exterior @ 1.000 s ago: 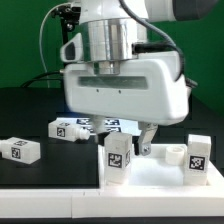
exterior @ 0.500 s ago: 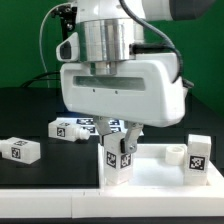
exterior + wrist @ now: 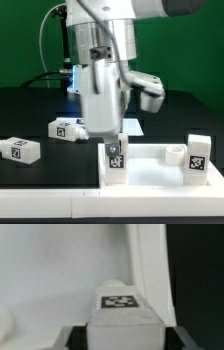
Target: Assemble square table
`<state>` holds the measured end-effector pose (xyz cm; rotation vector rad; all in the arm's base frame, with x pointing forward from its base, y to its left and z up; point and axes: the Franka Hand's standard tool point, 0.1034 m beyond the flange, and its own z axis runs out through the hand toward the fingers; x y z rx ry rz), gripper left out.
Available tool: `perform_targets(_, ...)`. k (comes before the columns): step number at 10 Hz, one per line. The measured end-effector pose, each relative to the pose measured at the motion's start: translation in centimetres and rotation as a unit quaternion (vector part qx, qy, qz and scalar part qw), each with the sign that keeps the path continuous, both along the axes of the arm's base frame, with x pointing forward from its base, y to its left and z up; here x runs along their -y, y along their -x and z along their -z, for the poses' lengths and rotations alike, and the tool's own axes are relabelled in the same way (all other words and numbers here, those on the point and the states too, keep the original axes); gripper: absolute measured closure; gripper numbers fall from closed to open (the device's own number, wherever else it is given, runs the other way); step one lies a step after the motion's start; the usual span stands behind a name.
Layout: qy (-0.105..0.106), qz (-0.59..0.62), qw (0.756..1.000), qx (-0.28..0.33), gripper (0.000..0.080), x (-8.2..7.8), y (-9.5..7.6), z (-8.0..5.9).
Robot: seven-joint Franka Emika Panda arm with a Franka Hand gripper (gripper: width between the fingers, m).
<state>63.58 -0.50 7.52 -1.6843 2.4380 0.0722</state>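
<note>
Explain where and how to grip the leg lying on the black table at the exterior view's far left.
Probably its middle, from straight above. The leg lies flat on its side on the table, apart from the other parts, so its two long flat sides are free for the end effector to close across its narrow width. It now holds the upright leg.

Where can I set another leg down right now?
Free: the tabletop between the gripped leg and the upright leg at the exterior view's right; the black table in front of the loose leg at the exterior view's left. Crowded: around the gripper.
</note>
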Motion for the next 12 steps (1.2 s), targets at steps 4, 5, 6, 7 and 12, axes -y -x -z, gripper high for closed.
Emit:
perform_targets(4, 0.000, 0.015, 1.000, -0.003, 0.0511, 0.04, 0.05, 0.05)
perform_targets(5, 0.014, -0.096, 0.995, 0.010, 0.0397, -0.11, 0.16, 0.05)
perform_targets(6, 0.023, -0.177, 0.984, 0.021, 0.0253, -0.46, 0.16, 0.06)
perform_targets(7, 0.029, -0.248, 0.968, 0.028, 0.0253, -0.64, 0.26, 0.14)
perform_targets(12, 0.075, -0.526, 0.847, 0.037, 0.0151, -0.18, 0.26, -0.04)
